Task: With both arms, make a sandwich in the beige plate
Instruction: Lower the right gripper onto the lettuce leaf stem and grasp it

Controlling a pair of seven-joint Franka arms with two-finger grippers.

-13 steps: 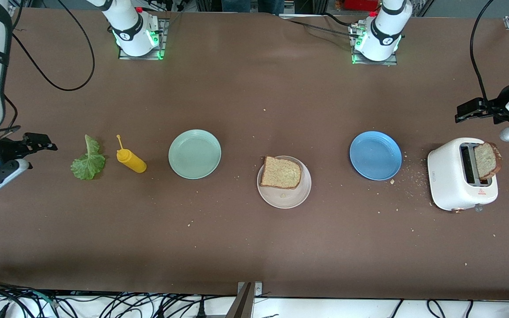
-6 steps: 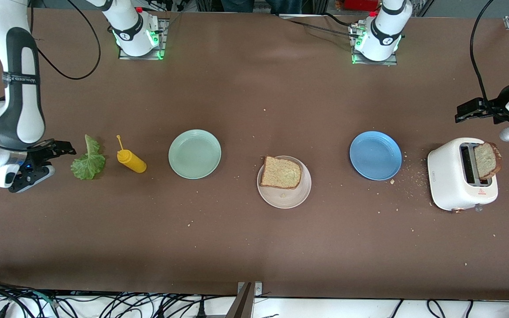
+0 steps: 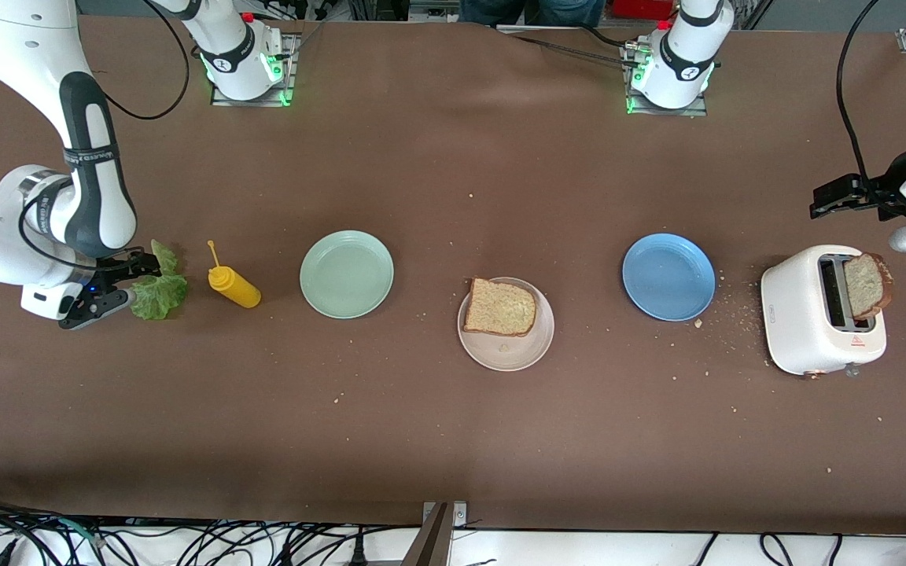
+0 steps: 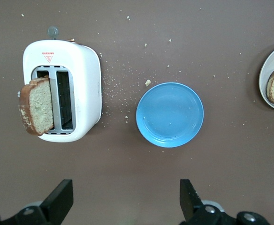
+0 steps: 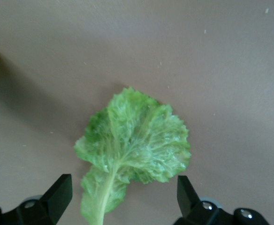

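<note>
Front view: the right gripper [image 3: 124, 284] hangs low over the stem end of the lettuce [image 3: 159, 292], at the right arm's end of the table, its fingers spread with nothing between them. Just beside the leaf, toward the table's middle, lies a yellow bottle [image 3: 233, 286], then a mint plate [image 3: 347, 274]. The beige plate [image 3: 510, 352] sits near the table's middle, well apart from both grippers, with one toast slice [image 3: 500, 306] lying flat on it. Toward the left arm's end come a blue plate [image 3: 668, 277] and a white toaster [image 3: 823, 311], a second slice [image 3: 867, 285] standing tilted out of its slot. The left gripper [image 3: 830, 198] waits in the air by the table's edge, above the toaster and clear of it, fingers apart.

Left wrist view: the left gripper's two black fingers [image 4: 58, 202] stand wide open and empty. The toaster [image 4: 83, 89] with its leaning slice [image 4: 36, 105] and the blue plate [image 4: 170, 114] lie well below them; the beige plate's [image 4: 264, 79] rim shows at the picture's edge.

Right wrist view: the right gripper's fingers [image 5: 57, 197] are open on either side of the lettuce's [image 5: 134, 143] stem; the ruffled leaf spreads out ahead of the fingertips. I cannot tell whether they touch it.
</note>
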